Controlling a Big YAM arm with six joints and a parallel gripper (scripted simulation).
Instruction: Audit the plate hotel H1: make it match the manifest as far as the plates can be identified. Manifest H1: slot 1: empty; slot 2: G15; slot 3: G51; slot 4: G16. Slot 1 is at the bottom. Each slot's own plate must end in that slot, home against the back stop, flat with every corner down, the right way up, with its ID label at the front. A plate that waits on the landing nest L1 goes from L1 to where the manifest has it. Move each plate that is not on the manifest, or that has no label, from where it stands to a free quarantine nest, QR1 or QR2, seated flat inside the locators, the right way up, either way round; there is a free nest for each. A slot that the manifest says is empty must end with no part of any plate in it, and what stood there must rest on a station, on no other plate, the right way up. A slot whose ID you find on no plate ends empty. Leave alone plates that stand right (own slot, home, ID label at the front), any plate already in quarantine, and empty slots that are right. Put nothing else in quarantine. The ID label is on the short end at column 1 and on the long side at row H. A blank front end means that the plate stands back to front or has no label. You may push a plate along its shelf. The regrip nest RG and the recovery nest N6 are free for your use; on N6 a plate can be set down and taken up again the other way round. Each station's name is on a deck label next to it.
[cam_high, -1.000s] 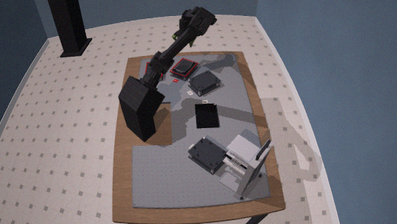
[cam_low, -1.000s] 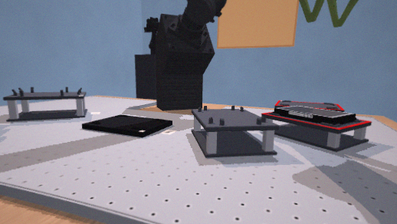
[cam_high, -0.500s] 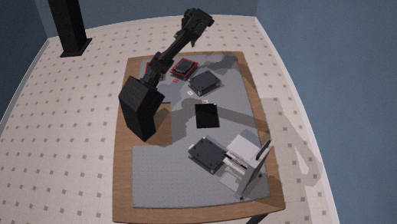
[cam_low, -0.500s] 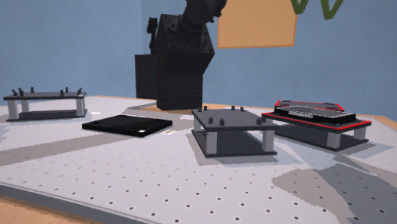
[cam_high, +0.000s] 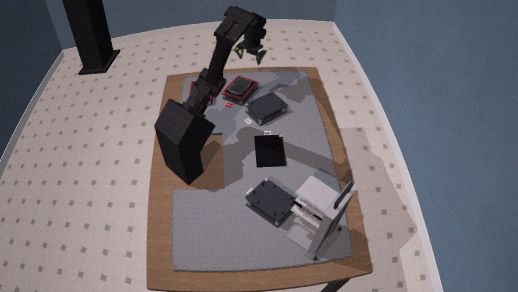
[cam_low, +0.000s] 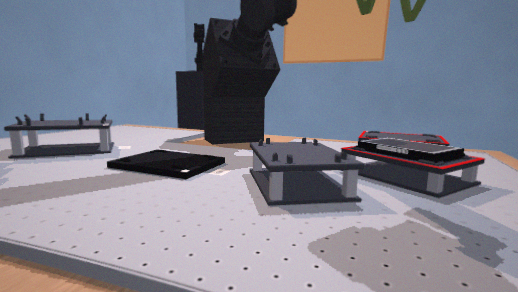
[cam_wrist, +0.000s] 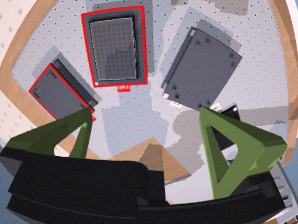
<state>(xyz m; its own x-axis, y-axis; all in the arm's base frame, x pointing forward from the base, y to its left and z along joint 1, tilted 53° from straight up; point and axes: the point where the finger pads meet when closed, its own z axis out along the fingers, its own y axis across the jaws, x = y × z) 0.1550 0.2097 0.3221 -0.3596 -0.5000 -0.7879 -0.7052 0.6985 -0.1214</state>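
Note:
My gripper (cam_high: 251, 53) is open and empty, high above the far end of the table. In the wrist view its green fingers hang over the deck in front of two red-edged quarantine nests. One red-edged nest holds a dark plate (cam_wrist: 115, 46), lying flat inside the locators; it also shows in the exterior view (cam_low: 410, 147). The other red-edged nest (cam_wrist: 56, 92) looks empty and is partly hidden by the arm in the top view. The plate hotel (cam_high: 320, 210) stands at the near right corner; I cannot read its slots or labels.
A grey raised nest (cam_high: 267, 107) stands beside the filled quarantine nest, also in the exterior view (cam_low: 302, 170). A flat black pad (cam_high: 270, 151) lies mid-table. Another raised nest (cam_high: 270, 201) stands in front of the hotel. The arm's black base (cam_high: 182, 137) is at the left.

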